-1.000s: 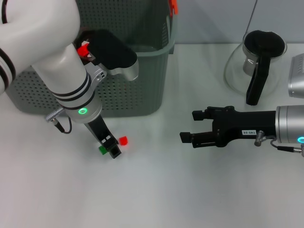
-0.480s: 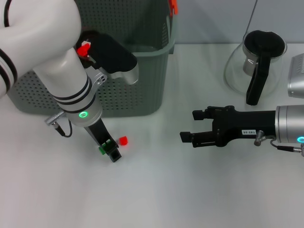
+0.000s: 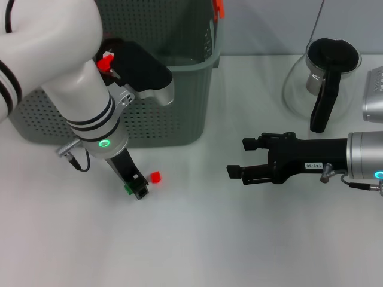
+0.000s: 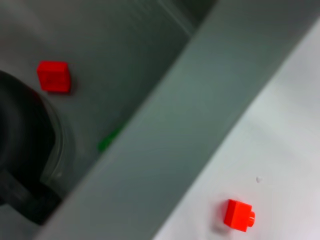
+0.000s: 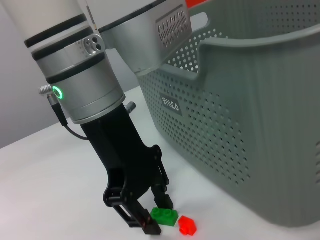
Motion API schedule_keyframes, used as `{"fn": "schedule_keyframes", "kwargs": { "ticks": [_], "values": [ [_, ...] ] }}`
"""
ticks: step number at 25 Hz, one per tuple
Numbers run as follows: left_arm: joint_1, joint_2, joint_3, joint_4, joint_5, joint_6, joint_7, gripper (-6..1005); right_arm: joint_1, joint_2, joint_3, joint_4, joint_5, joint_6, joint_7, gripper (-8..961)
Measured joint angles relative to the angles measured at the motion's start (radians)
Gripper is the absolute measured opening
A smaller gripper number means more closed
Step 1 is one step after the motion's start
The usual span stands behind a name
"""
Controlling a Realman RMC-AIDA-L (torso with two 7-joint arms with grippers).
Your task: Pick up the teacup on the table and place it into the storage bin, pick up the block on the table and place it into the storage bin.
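Tabletop: green block (image 5: 165, 215) between left gripper (image 5: 154, 216) jaws.

From my seat this reads as a robot lab bench set up with household props. I see a plain white table (image 3: 197, 239) and a bare pale wall behind it. On it stand a grey-green perforated storage bin (image 3: 179, 113), a glass coffee pot (image 3: 323, 81) with a black handle, and small toy bricks, one red (image 3: 155, 176) and one green (image 5: 165, 216).
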Motion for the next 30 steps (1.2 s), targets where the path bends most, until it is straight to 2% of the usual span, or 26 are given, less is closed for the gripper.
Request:
{"fn": "schedule_keyframes", "kwargs": {
  "ticks": [6, 14, 23, 27, 30],
  "values": [
    [0.001, 0.003, -0.002, -0.001, 0.0, -0.002, -0.003, 358, 0.0, 0.0, 0.012, -0.004, 0.0, -0.001, 0.0, 912],
    [0.001, 0.0, -0.002, 0.005, 0.0, 0.015, -0.004, 185, 0.002, -0.003, 0.012, -0.006, 0.0, -0.005, 0.0, 911],
    [0.012, -0.001, -0.023, 0.072, -0.011, 0.101, 0.007, 185, 0.003, -0.006, 0.012, -0.006, 0.0, -0.006, -0.001, 911],
    [0.015, -0.001, -0.095, 0.075, -0.017, 0.129, 0.042, 185, 0.003, -0.007, 0.012, -0.006, 0.0, -0.004, -0.004, 911],
    [0.016, -0.001, -0.185, 0.077, -0.051, 0.156, 0.091, 185, 0.001, -0.008, 0.012, -0.006, 0.0, -0.004, -0.004, 912]
  ]
}}
